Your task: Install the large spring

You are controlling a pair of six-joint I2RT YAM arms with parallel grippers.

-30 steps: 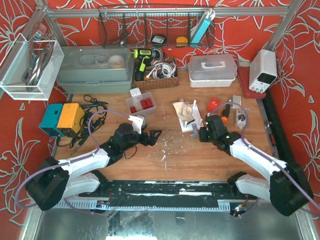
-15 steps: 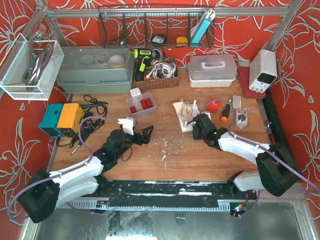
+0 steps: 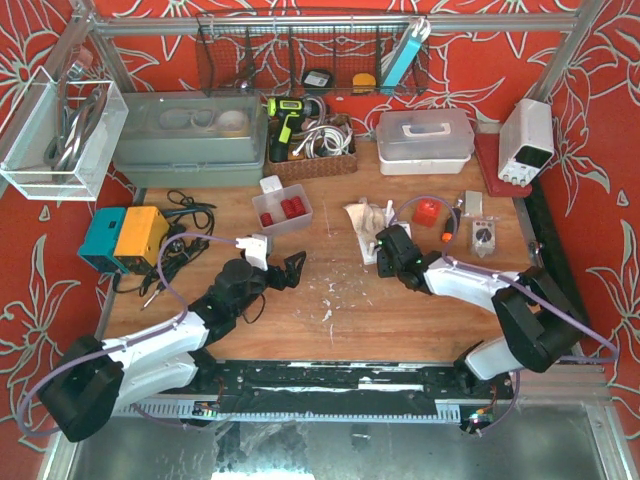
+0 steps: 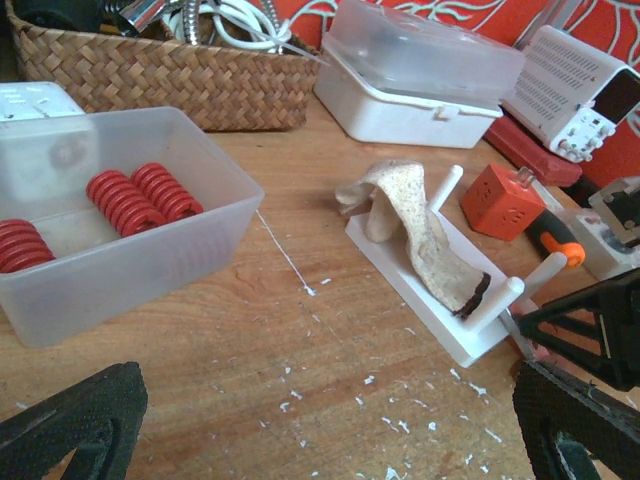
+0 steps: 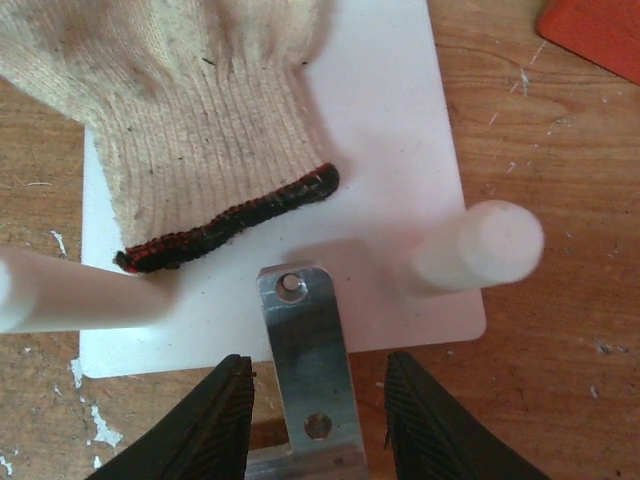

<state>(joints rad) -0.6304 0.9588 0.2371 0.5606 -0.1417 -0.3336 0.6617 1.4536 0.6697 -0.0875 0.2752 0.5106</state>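
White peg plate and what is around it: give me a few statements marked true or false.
1. A glove lies partly on the white peg plate. True.
2. The red springs are already on the plate. False: they lie in the clear bin.
3. The left pincer grips a spring. False: it is open and empty.
4. A metal strip with two holes shows between the fingers of the right pincer. True.
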